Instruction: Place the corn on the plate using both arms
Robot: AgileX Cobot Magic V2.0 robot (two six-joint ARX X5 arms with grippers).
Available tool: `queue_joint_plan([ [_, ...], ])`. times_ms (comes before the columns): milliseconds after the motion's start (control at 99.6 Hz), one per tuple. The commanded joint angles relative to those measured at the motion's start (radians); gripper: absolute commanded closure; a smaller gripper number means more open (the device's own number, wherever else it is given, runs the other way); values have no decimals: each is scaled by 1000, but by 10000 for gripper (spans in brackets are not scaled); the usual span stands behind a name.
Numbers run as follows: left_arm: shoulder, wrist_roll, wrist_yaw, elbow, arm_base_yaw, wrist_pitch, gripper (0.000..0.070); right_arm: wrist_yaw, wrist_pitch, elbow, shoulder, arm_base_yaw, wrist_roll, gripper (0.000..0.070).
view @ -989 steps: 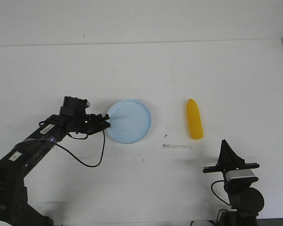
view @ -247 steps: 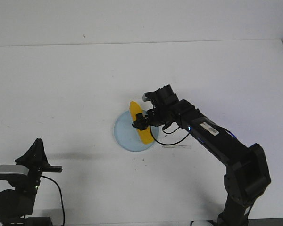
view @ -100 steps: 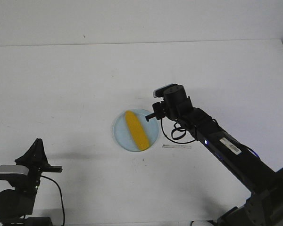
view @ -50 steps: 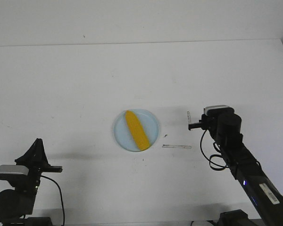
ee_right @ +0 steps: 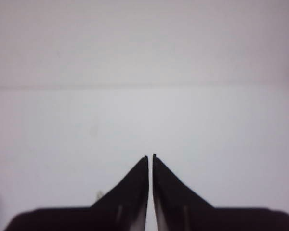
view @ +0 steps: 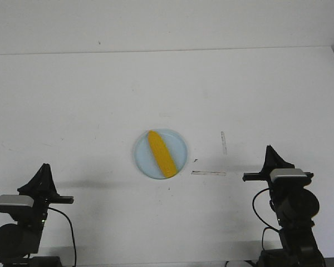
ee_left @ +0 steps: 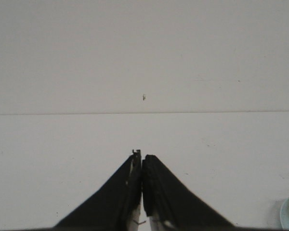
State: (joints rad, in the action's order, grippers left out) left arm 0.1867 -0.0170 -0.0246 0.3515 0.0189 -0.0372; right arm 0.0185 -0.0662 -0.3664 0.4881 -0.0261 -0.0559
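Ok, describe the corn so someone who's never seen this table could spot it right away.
On the white table, find the round pale blue plate near the middle. The corn lies across it at a slant, a bright yellow cob and the only strongly coloured thing there.

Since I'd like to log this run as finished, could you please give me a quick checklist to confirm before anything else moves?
1. Corn lies on the plate: ok.
2. Corn within the rim, no overhang: ok.
3. Left gripper shut, holding nothing: ok.
4. Right gripper shut, holding nothing: ok.
5. Both arms pulled back, clear of the plate: ok.
6. Corn settled and not rolling: ok.
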Motion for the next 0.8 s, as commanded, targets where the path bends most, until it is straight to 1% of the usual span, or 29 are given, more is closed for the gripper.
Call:
queue_joint_plan([
  [0, -2, 9, 1, 7, -1, -9, 698, -1, 14, -3, -63, -1, 5, 687],
  [151, -2, 9, 1, 7, -1, -9, 698, -1, 41, -3, -182, -1, 5, 687],
  [351, -2, 9, 1, 7, -1, -9, 698, 6, 43, -3, -291, -1, 5, 687],
  [793, -2, 9, 1, 7, -1, -9, 698, 6, 43, -3, -324, -1, 5, 687],
])
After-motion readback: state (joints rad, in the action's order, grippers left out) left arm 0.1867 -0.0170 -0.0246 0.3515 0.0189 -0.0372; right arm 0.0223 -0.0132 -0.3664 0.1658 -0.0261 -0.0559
